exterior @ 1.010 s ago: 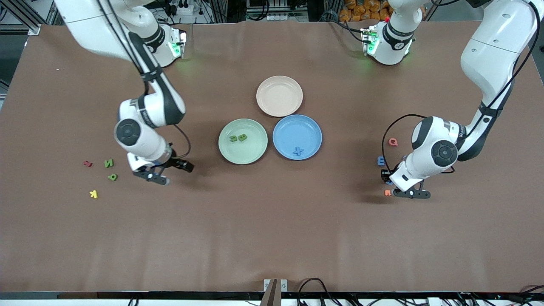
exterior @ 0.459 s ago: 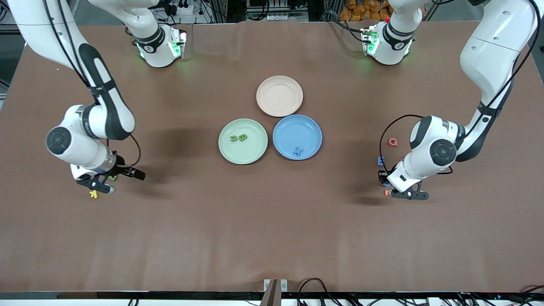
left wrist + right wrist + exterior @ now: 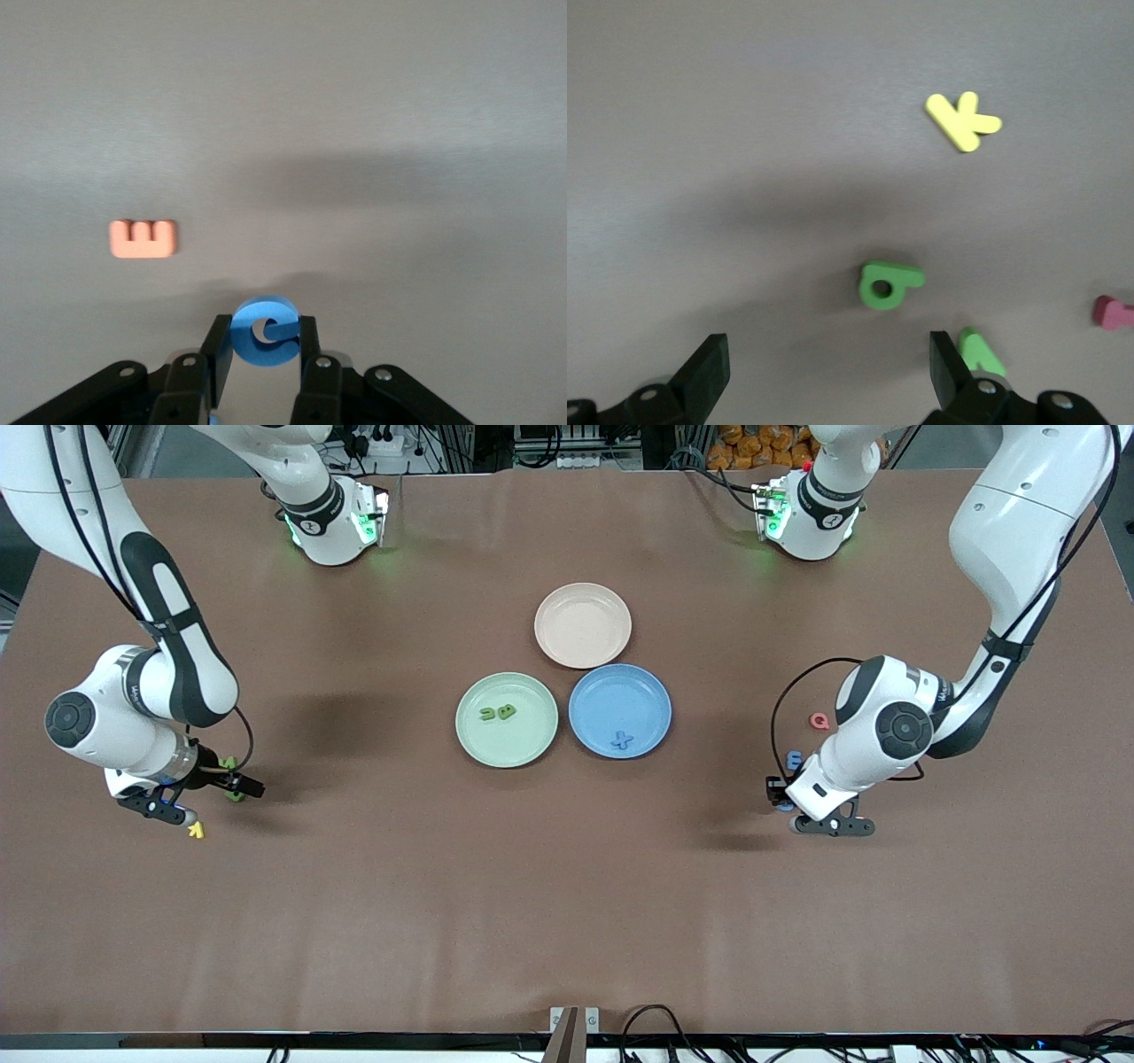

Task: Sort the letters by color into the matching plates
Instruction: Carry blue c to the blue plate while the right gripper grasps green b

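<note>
My left gripper [image 3: 264,354] is shut on a round blue letter [image 3: 264,330], low over the table at the left arm's end [image 3: 833,825]. Another blue letter [image 3: 795,759] lies on the table by that arm. The blue plate [image 3: 595,695] holds a blue X [image 3: 624,740]. Two green letters [image 3: 496,712] lie in the green plate [image 3: 506,748]. My right gripper [image 3: 828,372] hangs open over the right arm's end of the table [image 3: 168,812]. A looped green letter [image 3: 888,285] lies just ahead of it. A second green letter [image 3: 979,350] shows beside one fingertip.
A yellow K [image 3: 196,830] and a pink letter [image 3: 1114,312] lie near the green letters. An orange E [image 3: 143,238] and a red Q [image 3: 819,721] lie near the left gripper. A beige-pink plate [image 3: 582,624] sits behind the two plates, toward the robots' bases.
The right arm has swung from beside the green plate out to its own end of the table, over the green letters. The left gripper has drifted slightly toward the plates, still shut on its blue letter.
</note>
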Robot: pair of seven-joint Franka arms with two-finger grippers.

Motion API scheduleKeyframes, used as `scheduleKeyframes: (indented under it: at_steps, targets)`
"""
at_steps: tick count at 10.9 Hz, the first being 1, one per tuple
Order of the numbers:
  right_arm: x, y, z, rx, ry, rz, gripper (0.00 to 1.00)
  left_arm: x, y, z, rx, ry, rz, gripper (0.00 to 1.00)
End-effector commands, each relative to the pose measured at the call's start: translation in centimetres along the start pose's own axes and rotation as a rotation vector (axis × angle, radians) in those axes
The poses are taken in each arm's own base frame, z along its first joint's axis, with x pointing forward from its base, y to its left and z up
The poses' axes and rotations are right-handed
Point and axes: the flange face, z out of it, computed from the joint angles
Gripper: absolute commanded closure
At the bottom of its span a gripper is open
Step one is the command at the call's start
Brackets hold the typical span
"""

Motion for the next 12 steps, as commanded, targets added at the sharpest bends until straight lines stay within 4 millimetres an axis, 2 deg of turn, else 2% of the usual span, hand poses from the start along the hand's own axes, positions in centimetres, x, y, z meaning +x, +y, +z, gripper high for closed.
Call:
scheduleKeyframes:
  at_steps: [1,6,9,12]
  targets:
    - [0.6,1.4,1.1,0.010,0.013,-0.003,0.00,0.3,2.6,-2.6,0.000,-0.024,-0.043,1.00]
    - [0.9,1.6,4.0,0.016,0.048,0.004,0.00,0.2,6.2,-3.7,0.016,-0.044,-0.082,1.00]
    - [0.9,1.5,4.2,0.017,0.050,0.001,0.00,0.0,8.3,-4.3,0.031,-0.054,-0.104,1.00]
    - [0.9,1.0,4.2,0.018,0.052,-0.003,0.00,-2.1,13.8,-4.0,0.053,-0.072,-0.162,1.00]
